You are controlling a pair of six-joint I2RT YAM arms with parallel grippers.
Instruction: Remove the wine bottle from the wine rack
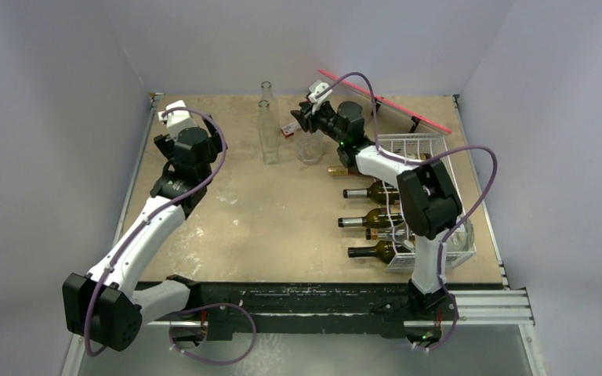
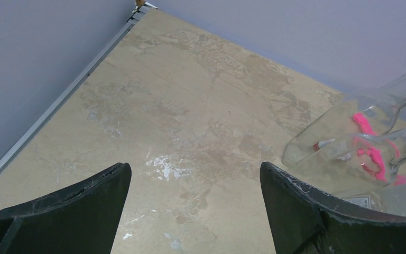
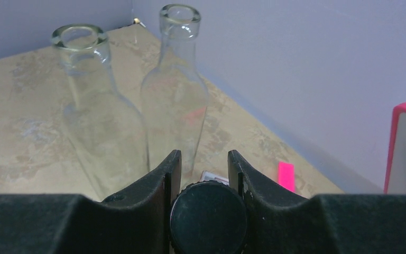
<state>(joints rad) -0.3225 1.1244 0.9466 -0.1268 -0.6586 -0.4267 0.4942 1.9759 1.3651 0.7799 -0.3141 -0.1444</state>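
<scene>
My right gripper (image 3: 203, 159) is shut on the black screw cap of a wine bottle (image 3: 209, 219). From above, that gripper (image 1: 304, 124) is over a clear glass bottle (image 1: 310, 150) that stands apart from the wine rack, to its left at the back of the table. The white wire wine rack (image 1: 431, 149) stands on the right and holds several dark bottles (image 1: 364, 192) lying with their necks to the left. My left gripper (image 2: 195, 174) is open with nothing between its fingers; it hovers near the back left (image 1: 174, 117).
Two empty clear bottles (image 1: 266, 129) stand uncapped just left of the held one, close ahead in the right wrist view (image 3: 100, 121). A pink flat board (image 1: 384, 102) leans at the back right. A small red-and-white card (image 1: 290, 129) lies beside the bottles.
</scene>
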